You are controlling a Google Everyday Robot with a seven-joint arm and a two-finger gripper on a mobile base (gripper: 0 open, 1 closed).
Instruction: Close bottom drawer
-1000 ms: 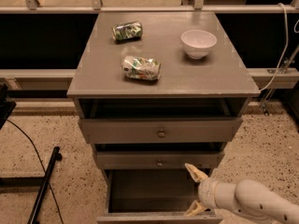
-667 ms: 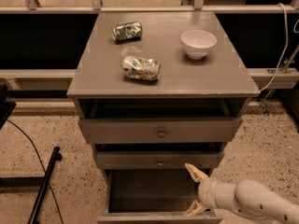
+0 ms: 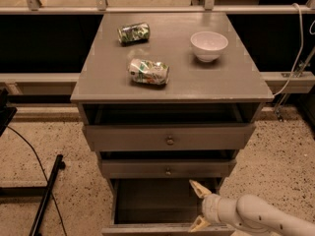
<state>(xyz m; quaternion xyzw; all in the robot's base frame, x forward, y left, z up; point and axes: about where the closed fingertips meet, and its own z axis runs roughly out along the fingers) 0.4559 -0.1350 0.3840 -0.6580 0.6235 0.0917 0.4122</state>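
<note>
The bottom drawer (image 3: 147,200) of the grey cabinet is pulled far out; its deep box looks empty and its front edge shows at the picture's lower border. My gripper (image 3: 199,207) is on a white arm coming in from the lower right. It is open, with one yellowish fingertip (image 3: 197,187) up over the drawer's right side and the other down at the drawer front's top edge. It holds nothing. The drawer's knob is out of view.
The middle drawer (image 3: 167,168) and top drawer (image 3: 170,137) stand slightly out, each with a brass knob. On the cabinet top (image 3: 231,82) lie two crushed cans (image 3: 148,72) (image 3: 133,32) and a white bowl (image 3: 209,45). A black stand leg (image 3: 47,195) lies on the speckled floor at left.
</note>
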